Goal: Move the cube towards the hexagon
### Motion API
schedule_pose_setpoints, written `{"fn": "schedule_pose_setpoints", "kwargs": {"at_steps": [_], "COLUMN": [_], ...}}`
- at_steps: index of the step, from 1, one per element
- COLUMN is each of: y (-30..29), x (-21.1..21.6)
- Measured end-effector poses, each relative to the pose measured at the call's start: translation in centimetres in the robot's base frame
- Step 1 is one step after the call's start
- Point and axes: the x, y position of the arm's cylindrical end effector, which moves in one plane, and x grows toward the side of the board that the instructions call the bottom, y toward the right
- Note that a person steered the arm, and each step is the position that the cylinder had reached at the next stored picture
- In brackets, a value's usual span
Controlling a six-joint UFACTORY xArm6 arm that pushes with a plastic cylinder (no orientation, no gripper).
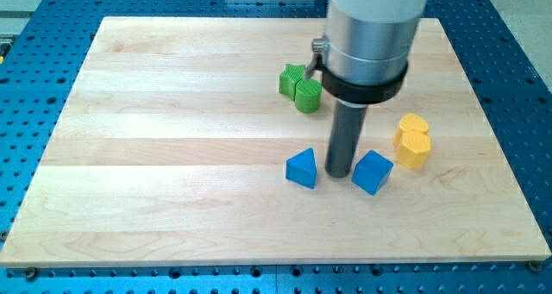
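Note:
A blue cube (372,172) lies on the wooden board right of centre, near the view's bottom. A yellow hexagon (414,148) lies just to its right and slightly above. My tip (339,173) rests on the board just left of the blue cube, close to it or touching it, between the cube and a blue triangular block (302,167). The rod rises from the tip into the large grey arm housing, which hides part of the board above.
A yellow heart-shaped block (412,124) sits against the top of the hexagon. A green star-like block (291,79) and a green rounded block (308,95) lie together above centre, beside the arm housing. The board (172,156) lies on a blue perforated table.

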Motion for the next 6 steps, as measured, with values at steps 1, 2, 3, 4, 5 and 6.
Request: {"fn": "schedule_pose_setpoints", "kwargs": {"at_steps": [1, 2, 3, 4, 5, 6], "y": [2.3, 1.8, -0.8, 1.1, 3.9, 6.9], "x": [0.6, 1.0, 5.0, 5.0, 5.0, 5.0]}}
